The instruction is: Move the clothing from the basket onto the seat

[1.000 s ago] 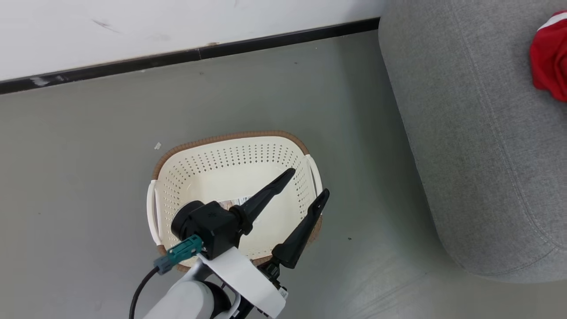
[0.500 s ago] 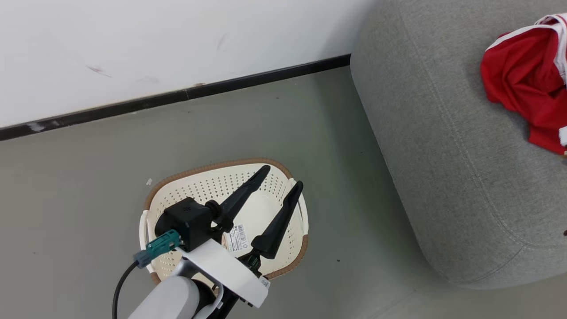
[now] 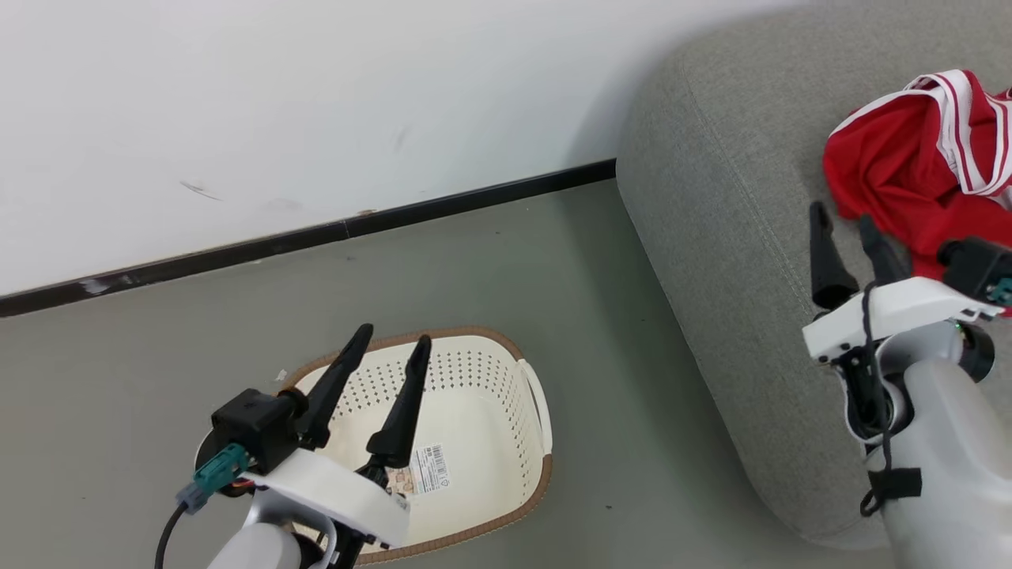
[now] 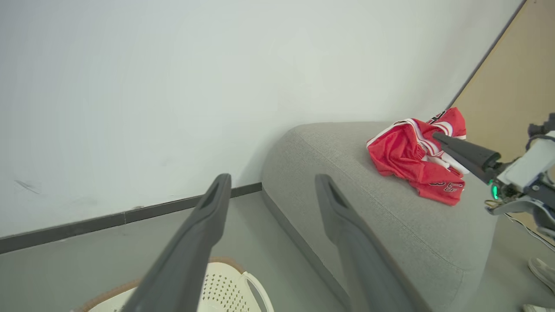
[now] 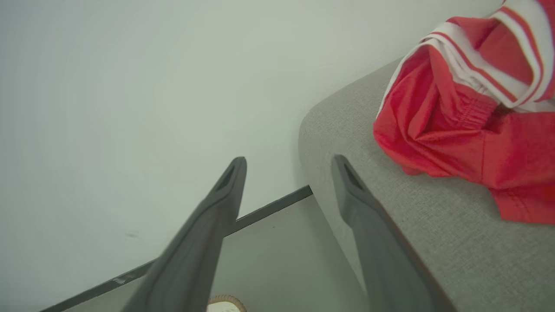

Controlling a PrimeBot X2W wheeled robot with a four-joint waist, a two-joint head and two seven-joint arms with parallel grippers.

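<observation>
The cream basket [image 3: 534,395] stands on the floor and holds nothing but its label sticker [image 3: 428,468]. My left gripper [image 3: 394,334] hovers over the basket's left half, open, with nothing between its fingers. The red clothing [image 3: 893,170] with white stripes lies bunched on the grey seat [image 3: 719,229]. My right gripper [image 3: 840,213] is open and empty above the seat, its tips just left of the clothing. The left wrist view shows the left gripper [image 4: 272,180], the clothing [image 4: 405,156] on the seat [image 4: 342,173] and the basket [image 4: 225,286]. In the right wrist view the right gripper [image 5: 289,160] is beside the clothing [image 5: 451,134].
A white wall [image 3: 316,103] with a black baseboard [image 3: 395,217] runs behind the basket. Grey floor [image 3: 601,332] lies between the basket and the seat. A pale shoe [image 4: 541,266] shows at the lower right of the left wrist view.
The head camera has swung, bringing the right gripper and more of the clothing into view. My left gripper moved from the basket's right side to its left, fingers still open.
</observation>
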